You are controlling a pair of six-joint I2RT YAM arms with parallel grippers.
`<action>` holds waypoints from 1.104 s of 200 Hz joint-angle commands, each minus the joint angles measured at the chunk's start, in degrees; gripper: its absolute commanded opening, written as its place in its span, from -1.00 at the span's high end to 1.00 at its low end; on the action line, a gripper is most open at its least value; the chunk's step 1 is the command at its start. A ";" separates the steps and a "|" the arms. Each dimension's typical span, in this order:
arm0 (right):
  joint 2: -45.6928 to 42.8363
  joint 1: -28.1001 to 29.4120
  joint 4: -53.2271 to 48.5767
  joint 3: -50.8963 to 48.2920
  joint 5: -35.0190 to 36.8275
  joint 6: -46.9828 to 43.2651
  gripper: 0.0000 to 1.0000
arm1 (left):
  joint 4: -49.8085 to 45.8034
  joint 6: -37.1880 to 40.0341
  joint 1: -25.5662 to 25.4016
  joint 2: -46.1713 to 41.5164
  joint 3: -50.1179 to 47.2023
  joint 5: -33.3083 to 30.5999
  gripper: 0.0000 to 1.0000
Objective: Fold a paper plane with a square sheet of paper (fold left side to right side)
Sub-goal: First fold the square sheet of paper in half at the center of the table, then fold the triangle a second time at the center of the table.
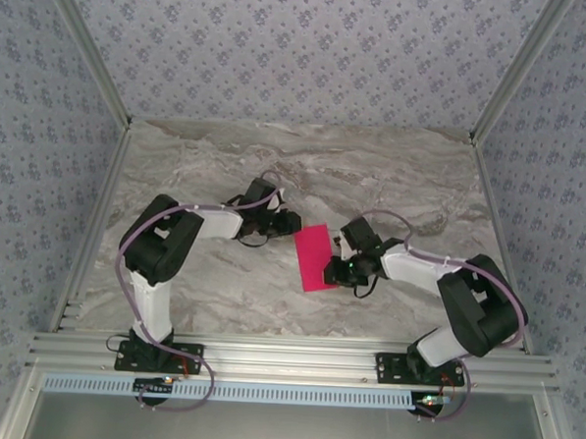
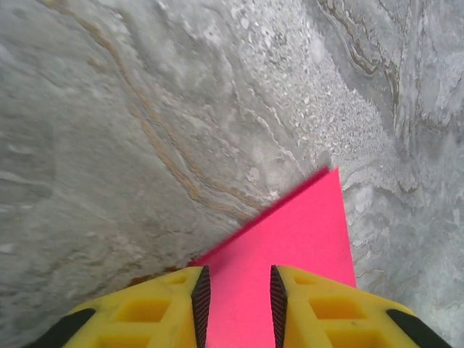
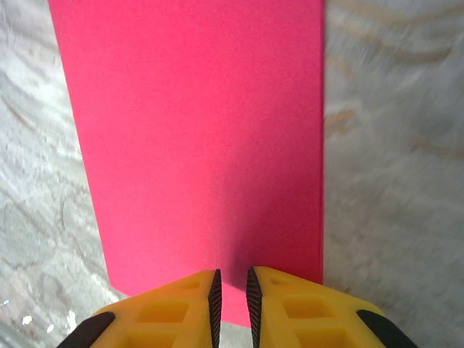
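A grey-veined marble table (image 1: 227, 157) sits boxed in by walls (image 1: 302, 43) of blue flowered wallpaper. From above, the sheet of paper (image 1: 317, 260) lies flat about mid-table, a little toward the near edge. It reads as a long magenta rectangle rather than a square, so I judge it is already doubled over once. The left arm (image 1: 159, 242) rises from its base, bends sharply at the elbow and reaches rightward, putting the left gripper (image 1: 291, 222) at the sheet's far left corner. The right arm (image 1: 475, 308) mirrors it, folded low and reaching leftward, with the right gripper (image 1: 342, 271) at the sheet's near right corner. In the left wrist view the yellow fingers (image 2: 159, 312) stand moderately apart and hold nothing; pink shows in the gap, and the sheet's corner points away over bare marble. In the right wrist view the pads (image 3: 215, 293) are drawn to a narrow slit above the sheet's near edge, with pink visible through it and nothing apparently pinched. The risk is that thin paper on smooth stone will likely slide or turn if one gripper pushes while the other is not pinning it, leaving skewed edges and a crooked crease. Pressing down too hard could also crumple a corner.
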 commanded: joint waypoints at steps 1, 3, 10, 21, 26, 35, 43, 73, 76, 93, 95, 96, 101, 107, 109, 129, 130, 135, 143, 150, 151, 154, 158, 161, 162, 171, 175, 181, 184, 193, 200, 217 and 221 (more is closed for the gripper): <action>-1.48 2.47 0.40 -2.79 -3.28 5.25 0.54 | -4.06 3.45 2.38 -3.33 1.29 -0.32 0.33; -1.60 2.65 0.93 -2.87 -3.38 5.80 0.54 | -4.48 3.75 2.45 -3.80 1.28 -0.32 0.32; -1.98 3.15 2.59 -3.10 -4.05 6.92 0.53 | -5.50 4.46 2.48 -5.25 1.40 -0.41 0.30; -2.74 3.41 4.09 -2.68 -4.57 7.46 0.52 | -6.62 5.01 2.62 -7.74 1.07 -0.59 0.28; -3.20 3.36 4.35 -2.38 -4.45 7.51 0.51 | -6.78 4.96 2.61 -8.60 0.65 -0.44 0.28; -4.25 3.20 4.04 -1.65 -3.84 7.06 0.49 | -6.58 4.56 2.36 -10.27 -0.25 0.16 0.28; -5.31 2.94 3.05 -0.85 -2.97 6.09 0.46 | -6.15 4.00 2.07 -11.48 -1.34 0.68 0.28; -10.26 0.18 -5.62 1.64 5.11 0.35 0.24 | -3.73 1.82 -1.53 -12.18 -3.89 2.07 0.28; -10.72 -0.31 -6.24 1.72 5.89 -0.15 0.22 | -3.45 1.59 -2.03 -11.77 -3.82 2.20 0.28; -13.41 -2.74 -9.30 1.67 8.70 -2.31 0.10 | -2.14 0.50 -4.25 -8.84 -2.87 2.07 0.28; -13.70 -3.05 -9.54 1.65 8.91 -2.53 0.08 | -1.96 0.31 -4.42 -8.41 -2.64 2.06 0.28; -13.79 -3.19 -9.65 1.60 9.06 -2.58 0.07 | -1.87 0.25 -4.49 -8.18 -2.53 2.05 0.28; -14.55 -3.89 -10.16 1.39 9.17 -2.98 0.04 | -1.56 -0.03 -4.85 -7.04 -1.99 2.16 0.29; -15.39 -4.57 -10.65 1.01 9.11 -3.33 0.01 | -1.41 -0.39 -5.24 -5.65 -1.09 2.06 0.30; -15.62 -4.87 -10.82 0.85 9.08 -3.34 -0.01 | -1.36 -0.53 -5.41 -5.19 -0.86 2.05 0.30; -17.84 -6.76 -11.38 -0.84 8.52 -3.87 -0.13 | -1.47 -1.00 -6.36 -1.47 1.70 1.60 0.30; -17.93 -6.89 -11.41 -0.92 8.52 -3.91 -0.14 | -1.45 -1.02 -6.38 -1.33 1.79 1.56 0.30; -18.31 -7.30 -11.51 -1.38 8.35 -4.03 -0.16 | -1.51 -1.09 -6.44 -0.51 2.17 1.37 0.30; -18.77 -7.94 -11.62 -2.06 8.05 -4.33 -0.20 | -1.88 -1.19 -6.56 0.44 2.68 0.79 0.30; -18.97 -8.53 -11.70 -2.62 7.43 -4.48 -0.23 | -2.48 -1.16 -6.53 1.10 3.10 0.19 0.31; -18.98 -8.65 -11.70 -2.64 7.35 -4.52 -0.23 | -2.62 -1.23 -6.51 1.10 3.11 0.11 0.31; -18.98 -8.92 -11.76 -2.81 6.89 -4.68 -0.24 | -2.82 -1.23 -6.54 1.37 3.14 -0.15 0.31; -19.02 -9.29 -11.82 -3.02 6.35 -4.94 -0.26 | -3.26 -1.07 -6.49 1.53 3.28 -0.49 0.31; -18.99 -9.44 -11.85 -3.08 5.97 -5.07 -0.27 | -3.60 -1.02 -6.56 1.62 3.33 -0.78 0.31; -18.98 -9.55 -11.86 -3.10 5.83 -5.08 -0.27 | -3.75 -0.99 -6.61 1.67 3.31 -0.91 0.32; -18.98 -10.28 -11.81 -3.34 4.59 -5.39 -0.32 | -4.72 -0.71 -6.69 1.68 3.25 -1.55 0.32; -18.94 -10.54 -11.79 -3.44 3.90 -5.53 -0.33 | -5.12 -0.49 -6.74 1.59 3.10 -1.76 0.31; -18.89 -10.91 -11.68 -3.49 2.76 -5.69 -0.35 | -5.50 -0.32 -6.92 1.42 2.85 -2.06 0.31; -18.81 -11.03 -11.54 -3.46 2.23 -5.66 -0.37 | -5.76 -0.19 -6.92 1.21 2.73 -2.29 0.31; -18.55 -11.39 -11.08 -3.46 0.78 -5.52 -0.39 | -6.47 0.16 -7.06 0.83 2.26 -2.86 0.31; -18.10 -11.43 -10.68 -3.16 -0.54 -5.41 -0.40 | -6.59 0.34 -7.26 0.47 1.78 -3.13 0.31; -16.06 -11.50 -9.80 -2.20 -2.99 -5.04 -0.38 | -6.53 0.25 -7.33 -0.14 0.60 -3.52 0.32; -15.52 -11.50 -9.73 -1.97 -3.30 -5.05 -0.37 | -6.47 0.19 -7.37 -0.32 0.32 -3.58 0.32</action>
